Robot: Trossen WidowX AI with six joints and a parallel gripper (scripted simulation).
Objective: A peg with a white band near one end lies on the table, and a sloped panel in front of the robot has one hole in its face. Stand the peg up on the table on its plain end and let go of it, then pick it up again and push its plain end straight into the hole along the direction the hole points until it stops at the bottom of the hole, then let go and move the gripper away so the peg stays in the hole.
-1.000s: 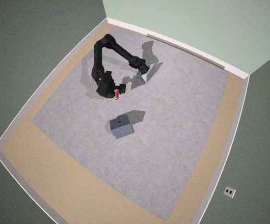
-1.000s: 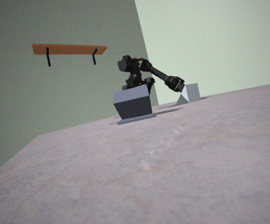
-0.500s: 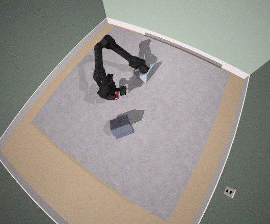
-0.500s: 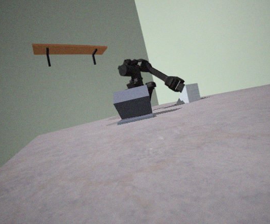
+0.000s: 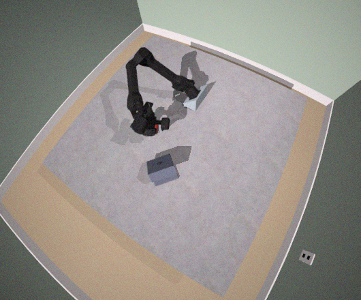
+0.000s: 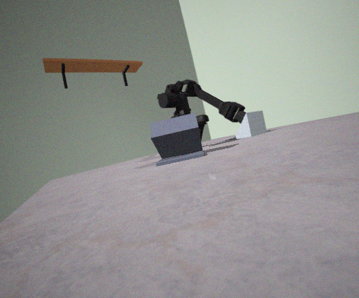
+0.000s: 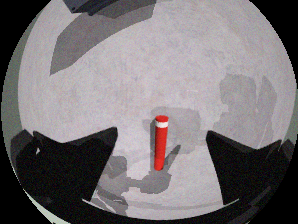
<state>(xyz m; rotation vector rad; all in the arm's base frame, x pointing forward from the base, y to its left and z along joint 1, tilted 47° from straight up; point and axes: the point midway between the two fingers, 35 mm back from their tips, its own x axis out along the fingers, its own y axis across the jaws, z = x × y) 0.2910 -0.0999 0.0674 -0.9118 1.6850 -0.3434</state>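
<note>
Peg (image 5: 157, 128) (image 7: 160, 145) with its white band lies on the table between the widely parted, empty fingers of the gripper (image 5: 157, 127) (image 7: 162, 133), and an off-centre descent could make one fingertip knock it rolling.

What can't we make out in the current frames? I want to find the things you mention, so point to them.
- Peg's (image 5: 157, 127) (image 7: 160, 145) far end: top view, covered by the end effector (image 5: 157, 129) (image 7: 162, 133).
- Whole peg: exterior view, not visible; the block (image 5: 163, 170) (image 6: 177, 142) stands in front of the end effector's area.
- Hole depth: top view, too small and dark.
- Hole: wrist view, block cut off by the top edge.
- Fingertip clearance above the table: wrist view looks down, height unreadable.
</note>
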